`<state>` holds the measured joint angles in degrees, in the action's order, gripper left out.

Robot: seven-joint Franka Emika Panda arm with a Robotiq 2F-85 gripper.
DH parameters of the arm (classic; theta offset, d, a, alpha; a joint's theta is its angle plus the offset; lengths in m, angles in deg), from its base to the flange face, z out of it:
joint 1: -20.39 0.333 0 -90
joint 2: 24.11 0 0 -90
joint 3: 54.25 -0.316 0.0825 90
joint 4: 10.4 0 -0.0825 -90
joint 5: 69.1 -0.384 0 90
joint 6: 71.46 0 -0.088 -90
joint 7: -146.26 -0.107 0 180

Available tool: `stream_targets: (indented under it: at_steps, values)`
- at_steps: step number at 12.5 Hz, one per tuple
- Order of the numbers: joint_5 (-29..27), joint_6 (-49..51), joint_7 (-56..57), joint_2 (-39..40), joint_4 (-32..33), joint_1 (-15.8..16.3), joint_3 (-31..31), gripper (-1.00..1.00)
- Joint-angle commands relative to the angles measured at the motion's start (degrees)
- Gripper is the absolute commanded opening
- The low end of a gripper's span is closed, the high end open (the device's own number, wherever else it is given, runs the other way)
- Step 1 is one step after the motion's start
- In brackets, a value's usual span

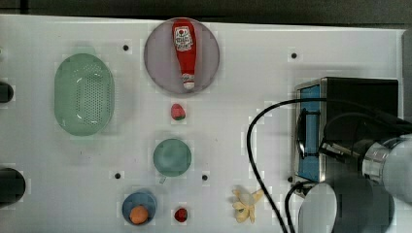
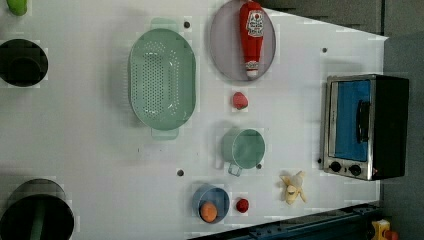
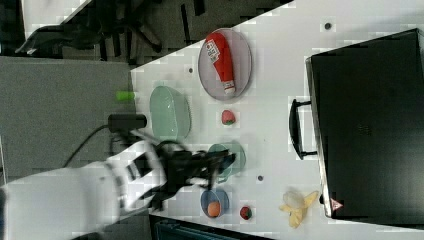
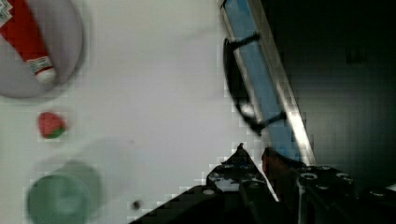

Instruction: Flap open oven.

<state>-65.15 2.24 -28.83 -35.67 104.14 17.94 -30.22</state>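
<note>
Boxy toaster oven, black top, silver frame, blue-tinted flap door shut, black bar handle, sits at 3 o'clock on the white surface in the top view. Black fingers nearly pressed together, pinching nothing, just off the handle's near end. Peeled banana at the oven's 8 o'clock; green mug, strawberry, ketchup bottle on grey plate well apart. Black cable loops before the door.

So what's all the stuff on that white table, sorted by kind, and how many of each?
Food items: 5 (ketchup bottle, two strawberries, banana, orange)
Dishes: 6 (colander, plate, green cup, blue bowl, two black pots)
Appliances: 1 (oven)
Total: at least 12
</note>
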Motion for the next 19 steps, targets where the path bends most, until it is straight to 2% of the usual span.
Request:
stream_targets:
  at_steps: [1, 10, 16, 17, 19]
  values:
    - [1.25, -7.97, 17.44, 4.96, 4.07, 0.54, 1.64, -0.65]
    - [2.22, -33.56, 18.06, 14.84, 14.66, 0.29, 3.00, -0.65]
    - [2.28, -34.78, 17.89, 19.28, 15.09, 0.46, 2.72, -0.65]
    - [3.22, -34.80, 17.65, 19.55, 15.09, 0.71, 2.31, -0.65]
    - [8.83, -34.69, 12.35, 19.71, 15.12, 1.59, 1.27, -0.65]
